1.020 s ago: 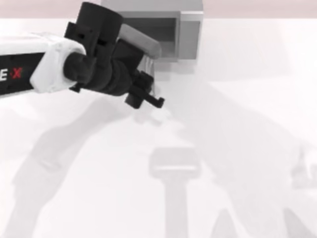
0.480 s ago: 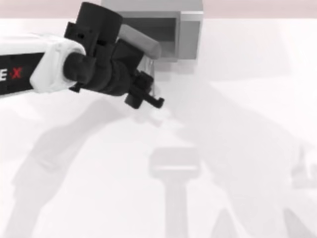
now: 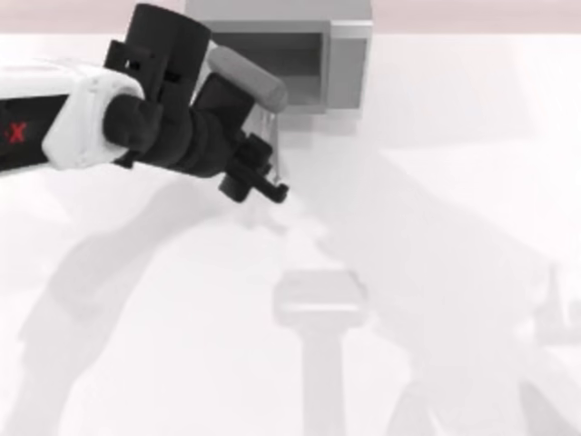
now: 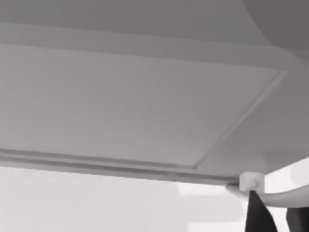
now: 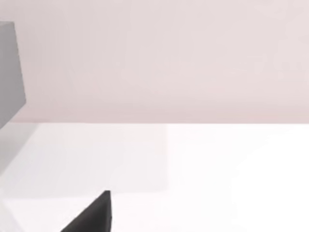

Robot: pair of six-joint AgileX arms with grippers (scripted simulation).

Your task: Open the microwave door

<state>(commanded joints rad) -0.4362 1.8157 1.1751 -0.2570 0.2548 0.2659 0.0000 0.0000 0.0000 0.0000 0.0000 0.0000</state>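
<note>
Swinging ajar, grey windowed microwave door [image 3: 247,80]

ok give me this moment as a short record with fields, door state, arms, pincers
microwave: at the table's far edge, dark cavity showing
microwave door: swung partly open toward the top view's left
left pincer: at the door's free edge, by the pale handle; grip state cannot be told
right pincer: out of the top view; only a dark tip in its wrist view
table: white surface
</note>
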